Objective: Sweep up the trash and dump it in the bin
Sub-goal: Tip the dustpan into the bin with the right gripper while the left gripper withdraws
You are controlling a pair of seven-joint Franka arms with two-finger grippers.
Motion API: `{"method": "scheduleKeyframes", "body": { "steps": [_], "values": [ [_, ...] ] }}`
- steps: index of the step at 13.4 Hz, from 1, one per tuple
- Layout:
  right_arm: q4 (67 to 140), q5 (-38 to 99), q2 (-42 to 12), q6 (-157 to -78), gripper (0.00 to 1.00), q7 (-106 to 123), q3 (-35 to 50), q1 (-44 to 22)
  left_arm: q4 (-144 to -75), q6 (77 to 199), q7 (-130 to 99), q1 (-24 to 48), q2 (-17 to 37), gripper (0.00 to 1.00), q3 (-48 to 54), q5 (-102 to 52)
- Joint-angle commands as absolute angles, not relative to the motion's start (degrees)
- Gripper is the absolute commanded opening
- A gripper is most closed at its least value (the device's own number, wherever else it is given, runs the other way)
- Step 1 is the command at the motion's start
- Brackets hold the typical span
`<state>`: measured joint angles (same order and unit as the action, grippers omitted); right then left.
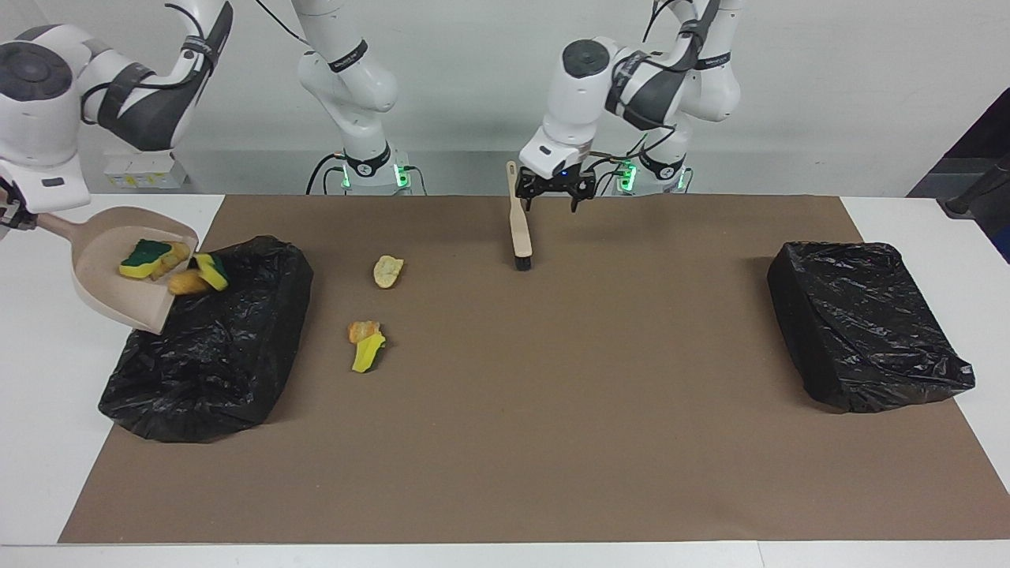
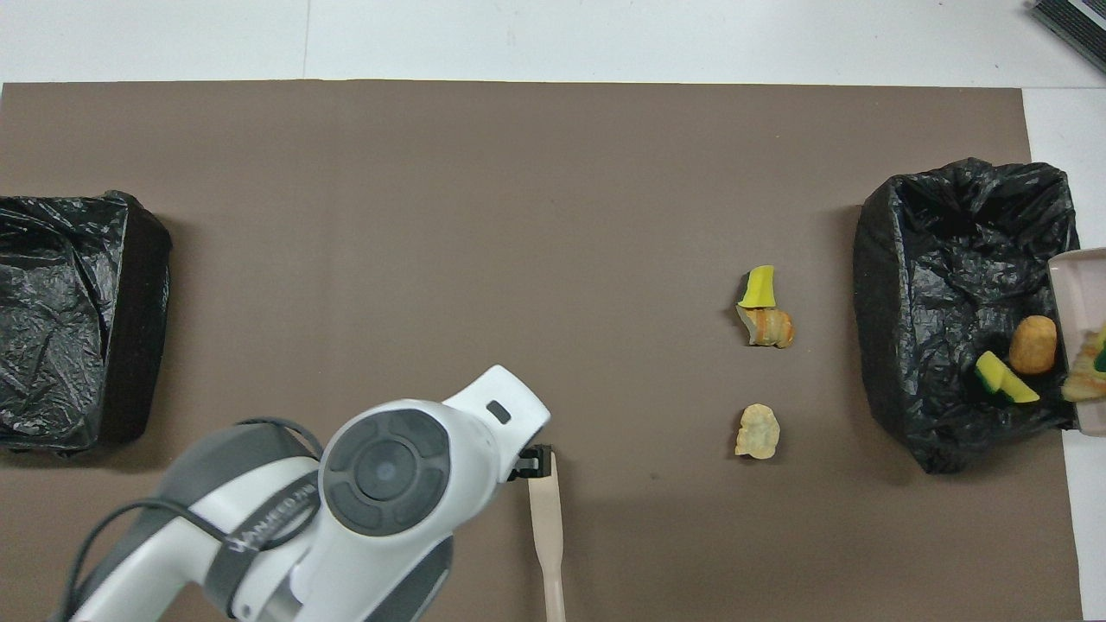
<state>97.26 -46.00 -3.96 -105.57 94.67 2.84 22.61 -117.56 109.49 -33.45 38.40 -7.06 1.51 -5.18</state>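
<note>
Facing view: at the frame's left edge you have the right gripper [image 1: 8, 214], mostly cropped and probably clamped on the handle of the beige dustpan [image 1: 102, 276]. The pan tilts mouth-down over the crinkled black bin bag [image 1: 205, 355], with spongy trash [image 1: 150, 254] at its lip. Upper centre, the left gripper [image 1: 554, 197] has its fingers spread, holding nothing, just beside the wooden brush [image 1: 519, 225].

Overhead view: the brush [image 2: 546, 527] has its long axis up-frame, bristles topmost. Three pieces of trash [image 2: 759, 430] lie loose right of centre, and two are in the bag [image 2: 950, 259].

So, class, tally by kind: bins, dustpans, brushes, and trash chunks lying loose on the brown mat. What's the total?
bins: 2
dustpan: 1
brush: 1
loose trash chunks: 3
Total: 7
</note>
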Motion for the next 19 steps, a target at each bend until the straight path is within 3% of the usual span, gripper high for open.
{"method": "scheduleKeyframes", "body": {
  "steps": [1, 6, 8, 13, 19],
  "values": [
    [97.6, -51.4, -1.2, -103.5, 0.00, 94.4, 3.3, 22.5, -109.7, 102.1, -25.4, 32.6, -6.7, 1.00, 2.0, -0.8],
    [97.7, -53.2, 1.6, -103.3, 0.00, 94.6, 3.8, 21.5, -94.5, 95.7, -8.4, 19.9, -5.7, 1.00, 1.9, 0.4],
    [97.6, -46.7, 1.3, -103.3, 0.00, 94.3, 4.7, 21.0, -89.5, 91.1, -4.6, 15.0, -5.1, 1.00, 1.8, 0.4],
    [99.4, -23.5, 1.8, -103.3, 0.00, 89.9, 5.0, 20.6, -78.1, 83.1, 2.9, 11.6, -1.2, 1.00, 1.0, 0.3],
    [100.7, -10.6, -0.2, -95.8, 0.00, 51.3, 5.9, 5.7, -77.4, 80.9, 6.3, 10.1, -0.7, 1.00, 0.9, 0.4]
  ]
}}
